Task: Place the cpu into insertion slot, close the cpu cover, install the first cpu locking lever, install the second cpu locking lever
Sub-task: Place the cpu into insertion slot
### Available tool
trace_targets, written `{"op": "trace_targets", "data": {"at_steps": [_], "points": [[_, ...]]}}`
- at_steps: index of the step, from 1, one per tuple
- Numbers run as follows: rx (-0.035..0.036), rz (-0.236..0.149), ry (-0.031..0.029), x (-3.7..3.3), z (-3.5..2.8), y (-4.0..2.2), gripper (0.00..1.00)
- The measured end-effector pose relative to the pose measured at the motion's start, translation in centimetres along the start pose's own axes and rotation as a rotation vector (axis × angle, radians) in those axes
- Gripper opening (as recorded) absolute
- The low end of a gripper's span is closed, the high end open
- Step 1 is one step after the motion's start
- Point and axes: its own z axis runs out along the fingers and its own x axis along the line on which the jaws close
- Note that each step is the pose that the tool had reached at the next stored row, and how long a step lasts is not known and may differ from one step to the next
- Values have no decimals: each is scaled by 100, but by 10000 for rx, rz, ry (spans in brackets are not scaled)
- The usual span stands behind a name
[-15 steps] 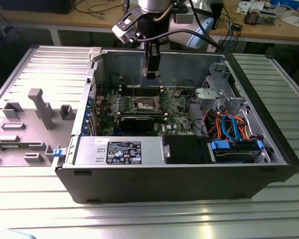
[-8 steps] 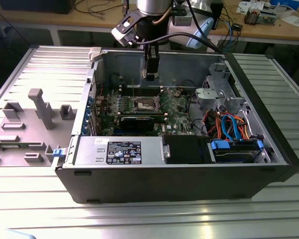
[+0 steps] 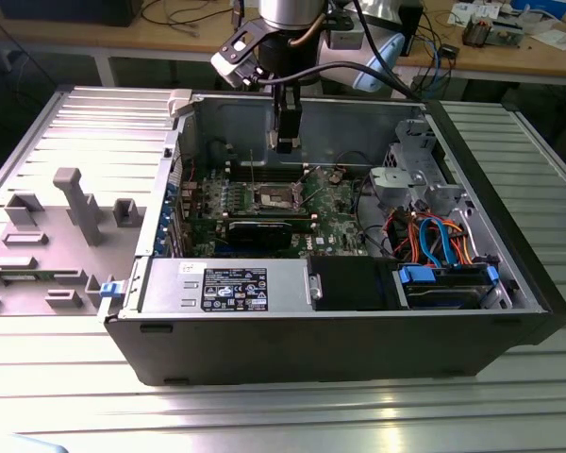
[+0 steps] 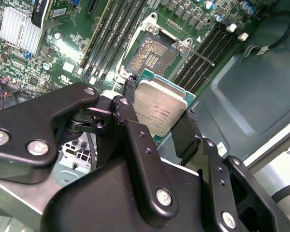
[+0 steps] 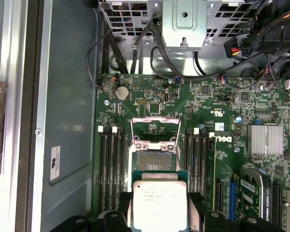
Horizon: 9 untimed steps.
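Observation:
My gripper (image 4: 159, 100) is shut on the cpu (image 4: 159, 112), a flat square chip with a silver-grey top, its black fingers (image 4: 130, 94) pressing two opposite edges. In the first wrist view the cpu (image 5: 159, 203) hangs in the gripper (image 5: 159, 199) just beside the insertion slot (image 5: 153, 161), not over it and above the board. The slot's dark centre lies bare on the green board. The cpu cover (image 5: 154, 119), a thin silver frame, stands swung open on the slot's far side. In the exterior view the gripper (image 3: 285, 143) hovers inside the open computer case above the insertion slot (image 3: 276, 197).
Long memory slots (image 5: 111, 164) flank the socket on both sides. A black graphics card (image 3: 264, 229), a power supply (image 3: 226, 283), a metal drive cage (image 3: 410, 179) and bundled cables (image 3: 434, 236) crowd the case. A grey fixture tray (image 3: 66, 217) lies at the exterior view's left.

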Motion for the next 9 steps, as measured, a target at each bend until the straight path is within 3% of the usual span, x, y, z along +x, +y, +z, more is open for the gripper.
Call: {"op": "trace_targets", "data": {"at_steps": [9], "points": [[0,-1,1,-1,45,-1,55]]}}
